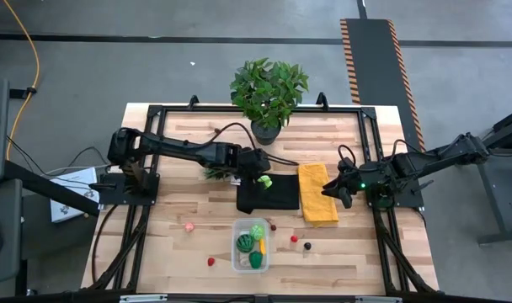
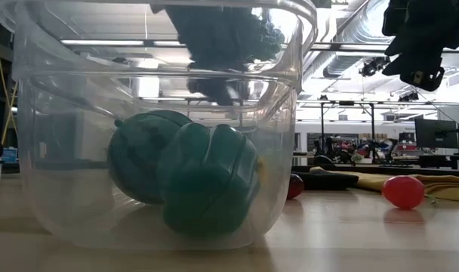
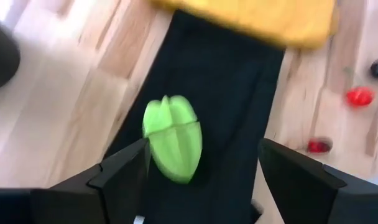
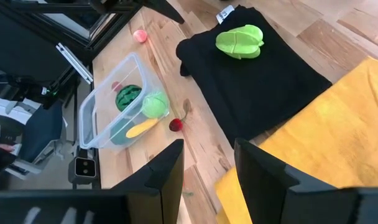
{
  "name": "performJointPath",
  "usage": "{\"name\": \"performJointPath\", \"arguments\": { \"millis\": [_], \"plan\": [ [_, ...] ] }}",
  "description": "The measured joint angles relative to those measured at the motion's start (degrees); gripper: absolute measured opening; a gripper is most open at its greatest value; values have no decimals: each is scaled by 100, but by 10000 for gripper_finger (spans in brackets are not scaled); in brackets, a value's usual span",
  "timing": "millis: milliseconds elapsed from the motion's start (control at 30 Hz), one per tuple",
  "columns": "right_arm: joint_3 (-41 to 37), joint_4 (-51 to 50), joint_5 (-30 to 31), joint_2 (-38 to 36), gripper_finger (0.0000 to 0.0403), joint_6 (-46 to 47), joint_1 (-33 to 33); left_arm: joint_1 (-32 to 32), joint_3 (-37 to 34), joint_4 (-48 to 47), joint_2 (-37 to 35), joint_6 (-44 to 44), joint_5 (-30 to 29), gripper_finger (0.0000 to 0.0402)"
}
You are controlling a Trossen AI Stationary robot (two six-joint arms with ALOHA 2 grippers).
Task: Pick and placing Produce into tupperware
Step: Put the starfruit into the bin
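Nearest the low camera stands the tupperware (image 2: pixel 158 128), its clear wall filling most of that view with dark green produce pressed against it; from above it sits at the front middle of the surface (image 1: pixel 172 143), holding green pieces and a yellow one. Behind it lies the black cloth (image 1: pixel 269 195), with the yellow cloth (image 1: pixel 317 194) touching its right edge. The left pincer (image 1: pixel 258 172) hangs over the black cloth's back edge, fingers spread wide and empty, and the lime-green piece (image 3: pixel 172 138) lies on the cloth between them, closer to one finger than the other. Its long axis seems to run roughly along the line of the fingers, so closing across its narrow width looks feasible, though that is a judgement from the blurred wrist view. The left arm is plainly the nearer; the right pincer (image 1: pixel 340 190) waits over the right part of the yellow cloth, also open with nothing between its fingers. From the piece, the tupperware lies toward the front edge, just past the cloth. Smaller loose produce dots the surface: a pink piece (image 1: pixel 189 225) to the tub's left, a red one (image 1: pixel 210 262) near the front, red and dark ones to its right. What sort each is cannot be made out.
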Motion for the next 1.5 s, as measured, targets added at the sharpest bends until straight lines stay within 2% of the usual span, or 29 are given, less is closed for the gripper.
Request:
{"name": "performJointPath", "arguments": {
  "millis": [300, 433, 867, 1500],
  "plan": [
    [4, -29, 2, 0, 133, 61, 0, 181, 15, 89, 363, -210, 88, 321],
    [4, -33, 0, 2, 133, 104, 0, 257, -3, 62, 492, -195, 235, 320],
    [4, -29, 2, 0, 133, 109, 0, 298, 2, 55, 543, -27, 173, 321],
    [5, -31, 44, 2, 133, 175, 0, 330, 3, 35, 1122, 2, 340, 321]
  ]
}}
